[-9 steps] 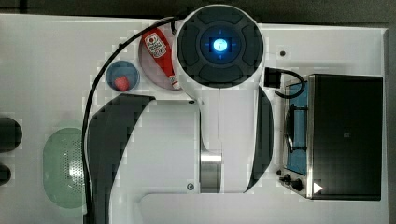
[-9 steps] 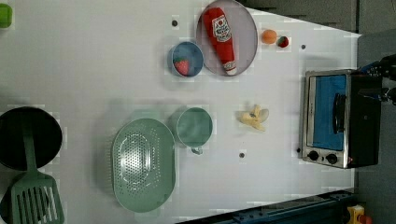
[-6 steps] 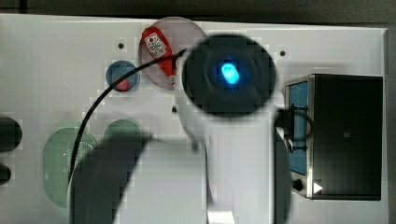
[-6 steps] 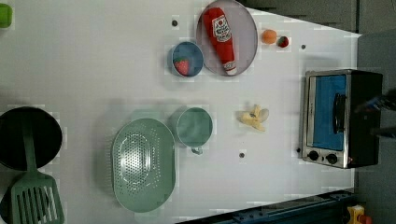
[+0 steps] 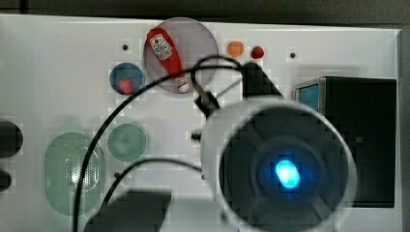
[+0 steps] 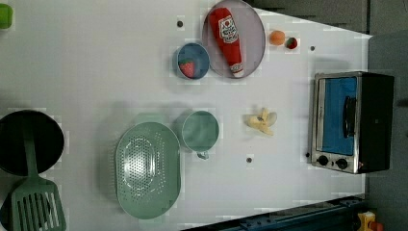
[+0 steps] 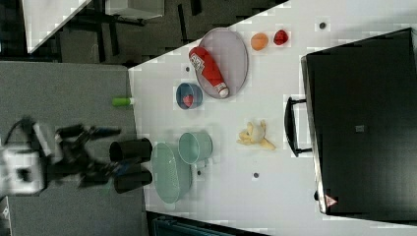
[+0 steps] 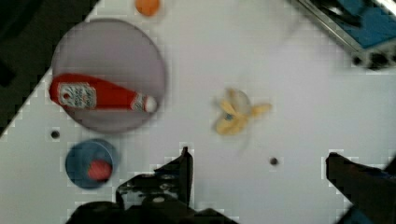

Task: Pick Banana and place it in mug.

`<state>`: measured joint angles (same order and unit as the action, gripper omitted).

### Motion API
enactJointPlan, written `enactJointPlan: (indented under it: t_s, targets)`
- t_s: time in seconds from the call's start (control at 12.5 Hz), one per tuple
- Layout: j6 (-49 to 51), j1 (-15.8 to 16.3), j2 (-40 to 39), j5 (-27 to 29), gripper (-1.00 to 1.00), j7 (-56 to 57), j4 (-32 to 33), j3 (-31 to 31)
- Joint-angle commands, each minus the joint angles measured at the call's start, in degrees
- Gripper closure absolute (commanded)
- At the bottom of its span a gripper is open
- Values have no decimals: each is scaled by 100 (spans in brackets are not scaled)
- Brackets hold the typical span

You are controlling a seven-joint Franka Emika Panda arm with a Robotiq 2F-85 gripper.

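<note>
Likely light, soft: banana (image 6: 262, 121) lies between mug (image 6: 200, 131) and toaster oven (image 6: 351, 121). We'd pinch its midsection gently. Gripper (image 8: 257, 170) fingers spread wide, empty.

A red ketchup bottle (image 6: 227, 39) lies on a round grey plate (image 6: 250, 29) on the white tabletop (image 6: 96, 62). Just beside it, a blue bowl (image 6: 192, 50) holds a strawberry (image 6: 187, 69). A green perforated basket (image 6: 147, 169), black pan (image 6: 29, 142) with green spatula (image 6: 36, 204), and toaster oven (image 6: 351, 122) stand well apart
</note>
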<state>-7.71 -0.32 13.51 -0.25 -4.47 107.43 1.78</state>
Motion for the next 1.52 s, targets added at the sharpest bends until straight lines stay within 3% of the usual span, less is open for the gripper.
enactJointPlan:
  t_s: [0.08, 0.88, 1.52]
  targets:
    - [-618, -48, -591, 101, -100, 179, 1101, 100]
    - [-4119, -42, -1835, 100, -100, 179, 3095, 87]
    - [-5980, -29, -3291, 103, -100, 179, 3343, -14]
